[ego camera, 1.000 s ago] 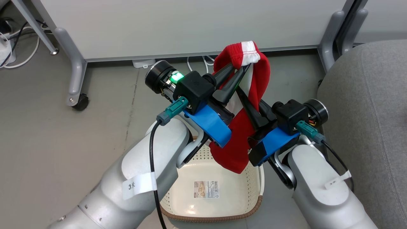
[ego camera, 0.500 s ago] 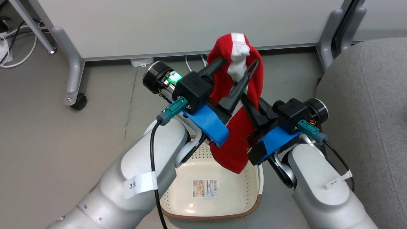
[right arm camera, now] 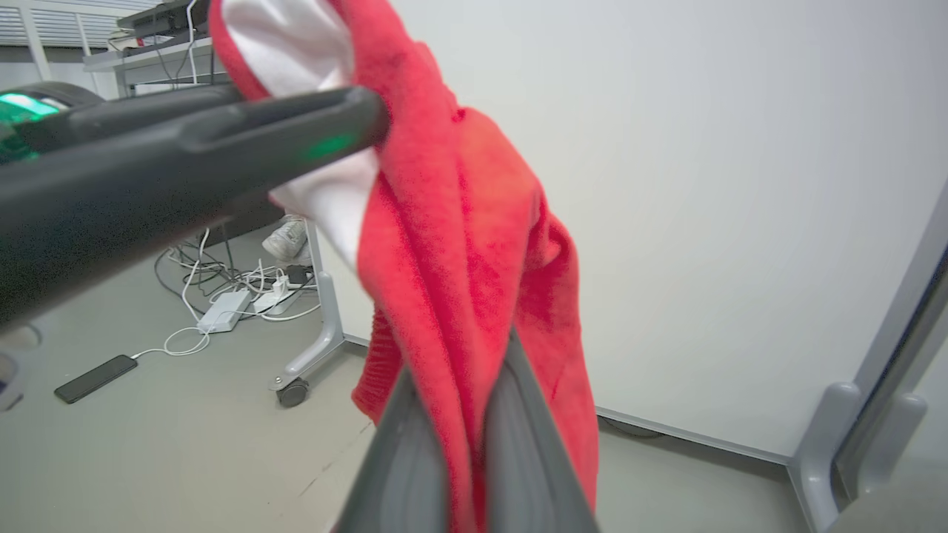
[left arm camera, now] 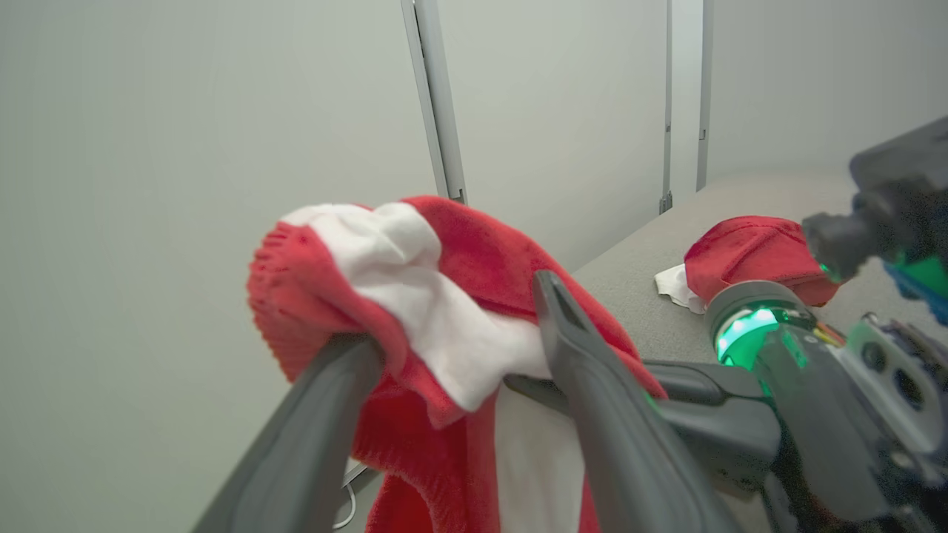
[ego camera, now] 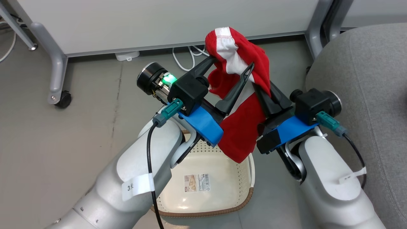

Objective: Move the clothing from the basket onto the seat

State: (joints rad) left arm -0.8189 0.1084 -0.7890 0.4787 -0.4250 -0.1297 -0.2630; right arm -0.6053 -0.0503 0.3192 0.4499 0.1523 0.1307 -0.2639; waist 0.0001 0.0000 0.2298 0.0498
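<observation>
- Pale grey forearms (ego camera: 133,165), each with a white tag (ego camera: 138,187).
- Blue wrist brackets (ego camera: 203,124) beneath black housings (ego camera: 189,92).
- Teal connectors (ego camera: 168,110), black cables (ego camera: 148,159), green lamp (ego camera: 168,78).
- Long dark tapered jaws.

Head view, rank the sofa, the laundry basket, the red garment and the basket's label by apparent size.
1. The grey sofa.
2 and 3. The red garment and the laundry basket look alike: the garment hangs nearer the camera, the basket is partly hidden.
4. The label.

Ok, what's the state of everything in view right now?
held red garment: hanging, lifted above basket
left gripper: open, garment draped over one finger
right gripper: shut on held red garment
basket: empty
other red garment: lying on sofa
</observation>
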